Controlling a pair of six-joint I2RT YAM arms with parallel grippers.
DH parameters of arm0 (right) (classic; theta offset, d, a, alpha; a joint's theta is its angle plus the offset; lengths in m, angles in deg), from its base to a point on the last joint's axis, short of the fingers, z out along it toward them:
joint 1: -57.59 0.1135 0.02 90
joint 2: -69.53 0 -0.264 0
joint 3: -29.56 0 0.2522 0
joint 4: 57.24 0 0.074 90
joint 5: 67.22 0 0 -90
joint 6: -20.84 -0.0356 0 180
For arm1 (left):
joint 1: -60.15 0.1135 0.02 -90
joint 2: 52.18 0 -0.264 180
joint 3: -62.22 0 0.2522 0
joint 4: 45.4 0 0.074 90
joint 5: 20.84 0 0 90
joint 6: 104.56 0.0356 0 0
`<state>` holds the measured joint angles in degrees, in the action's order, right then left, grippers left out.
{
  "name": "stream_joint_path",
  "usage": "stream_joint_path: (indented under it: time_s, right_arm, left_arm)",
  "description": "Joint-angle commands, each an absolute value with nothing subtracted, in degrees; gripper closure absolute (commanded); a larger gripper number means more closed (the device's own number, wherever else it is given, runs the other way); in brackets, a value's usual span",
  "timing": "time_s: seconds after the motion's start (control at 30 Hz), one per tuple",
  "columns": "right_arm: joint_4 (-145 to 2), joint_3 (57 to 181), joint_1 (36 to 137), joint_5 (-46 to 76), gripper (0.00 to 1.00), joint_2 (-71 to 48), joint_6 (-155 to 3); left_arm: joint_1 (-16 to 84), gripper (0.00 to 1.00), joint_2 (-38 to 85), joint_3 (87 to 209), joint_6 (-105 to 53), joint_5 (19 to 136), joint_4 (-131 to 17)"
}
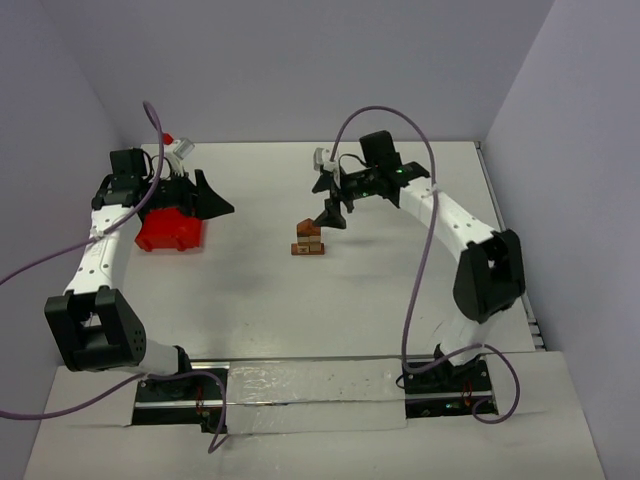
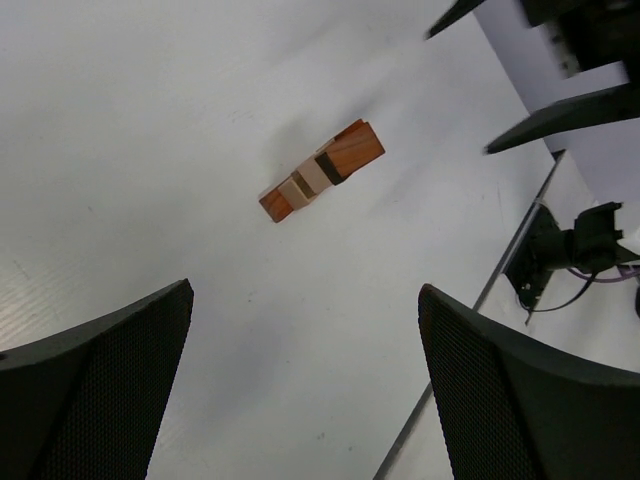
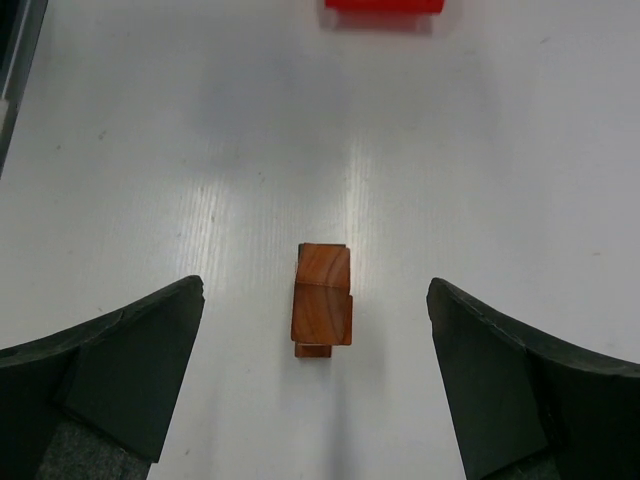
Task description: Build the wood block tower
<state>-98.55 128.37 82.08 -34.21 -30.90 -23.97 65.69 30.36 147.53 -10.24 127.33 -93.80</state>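
Observation:
The wood block tower (image 1: 309, 238) stands near the table's middle, a small stack of tan, reddish-brown and dark pieces on a flat base. From the side, the left wrist view shows the tower (image 2: 322, 171) with its layers. Seen from above, the tower (image 3: 322, 297) shows a reddish-brown ridged top. My right gripper (image 1: 337, 203) hovers just above and behind it, open, with nothing between its fingers (image 3: 120, 365). My left gripper (image 1: 212, 196) is open just right of the red bin, well left of the tower, its fingers (image 2: 95, 385) empty.
A red plastic bin (image 1: 170, 228) sits at the left under the left arm; its edge (image 3: 383, 6) shows at the top of the right wrist view. The table's right edge (image 1: 510, 250) runs beside the right arm. Purple cables loop over both arms.

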Motion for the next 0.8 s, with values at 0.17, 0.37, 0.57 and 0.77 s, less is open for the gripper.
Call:
stream_joint_path:
  time_s: [0.17,0.37,0.57,0.77]
  right_arm:
    - [-93.0,121.0,77.1,-19.3,0.0,-10.6,-47.7]
    - [-97.4,112.0,68.2,-12.6,0.0,-2.5,-56.9]
    - [-97.0,103.1,59.8,-3.8,0.0,6.3,-63.4]
    - [-95.2,96.5,58.4,2.6,0.0,14.5,-63.6]
  left_arm:
    - [65.6,0.01,23.1,144.2,-6.7,115.0,-90.8]
    - [65.6,0.01,16.5,142.5,-5.4,103.9,-87.6]
    - [65.6,0.01,14.1,140.2,-5.2,99.7,-87.2]
    - [65.7,0.01,10.8,135.9,-7.4,98.2,-83.1]
